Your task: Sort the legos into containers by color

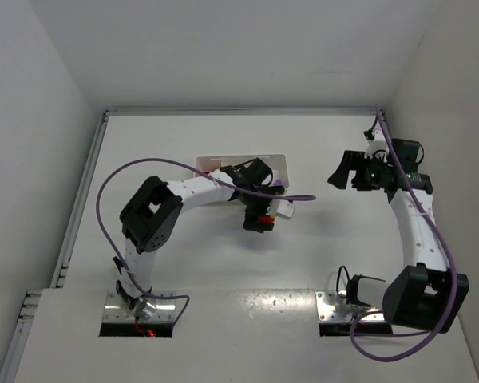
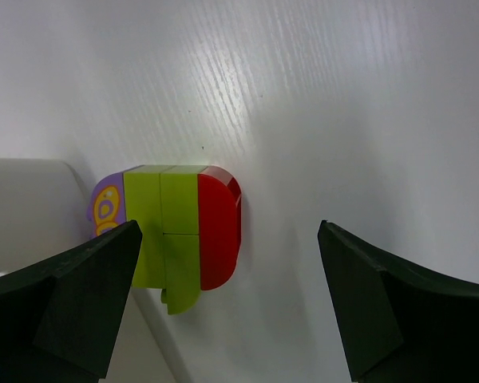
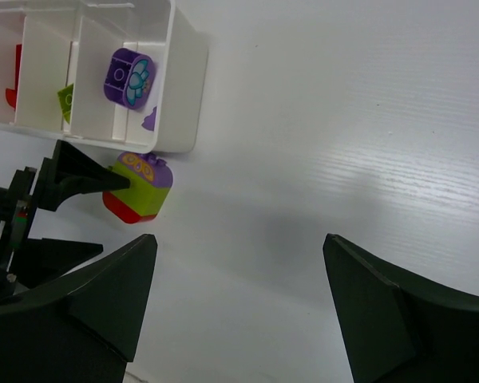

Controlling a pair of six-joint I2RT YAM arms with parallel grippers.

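Note:
A striped clump of legos, purple, yellow-green and red, lies on the table against the outer wall of the white tray. My left gripper is open around it, and the clump sits close to one finger with a wide gap to the other. From above, only the clump's red end and a bit of its yellow-green show under the left gripper. The containers each hold a brick: purple with a flower, yellow-green and red. My right gripper is open over bare table, apart from everything.
The left arm reaches across the tray and hides most of it from above. White walls close in the table on the left, back and right. The right arm stands along the right side.

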